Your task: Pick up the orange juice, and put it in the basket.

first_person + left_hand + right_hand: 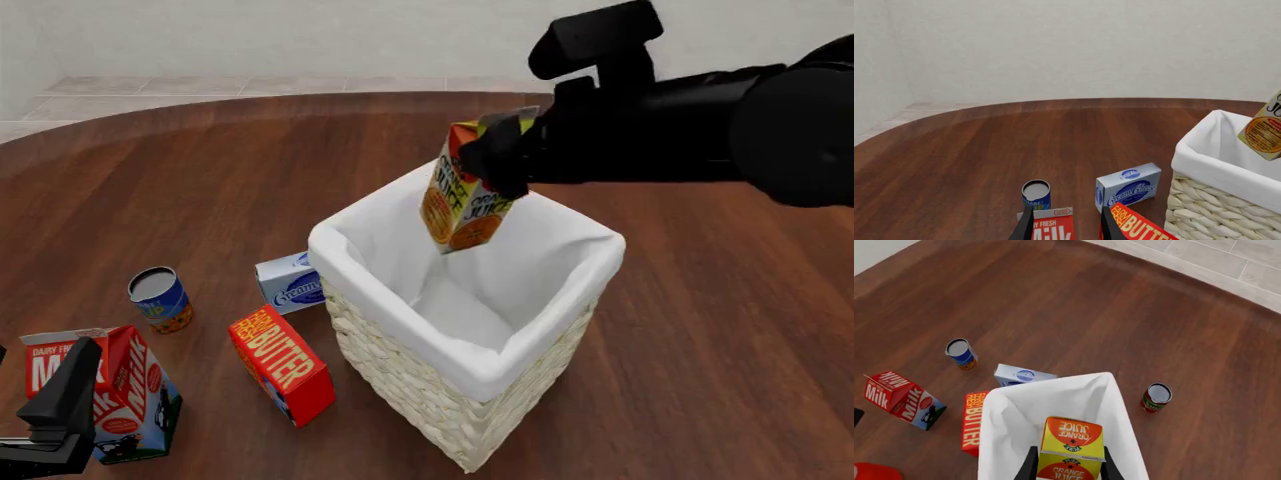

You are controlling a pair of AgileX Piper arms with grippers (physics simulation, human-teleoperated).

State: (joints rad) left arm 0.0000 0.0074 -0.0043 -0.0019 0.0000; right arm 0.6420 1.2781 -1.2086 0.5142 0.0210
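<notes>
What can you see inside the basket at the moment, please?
Inside the basket only its white cloth liner shows. The orange juice hangs over the opening, clamped in the right gripper. The carton and near wall hide parts of the bottom.

Orange juice carton (1071,447), above the basket (1054,405): "ORANGE JUICE", twice. Red box (282,364) beside the basket: "FARM FRESH BUTTER". Red-and-white carton (100,392) beyond it: "Milk", "DAIRY FRESH". Blue-white box (1128,186) by the basket: "Cream Cheese".

orange-and-yellow orange juice (463,200), cream woven basket (461,400) (white liner), red butter box (283,364)
</notes>
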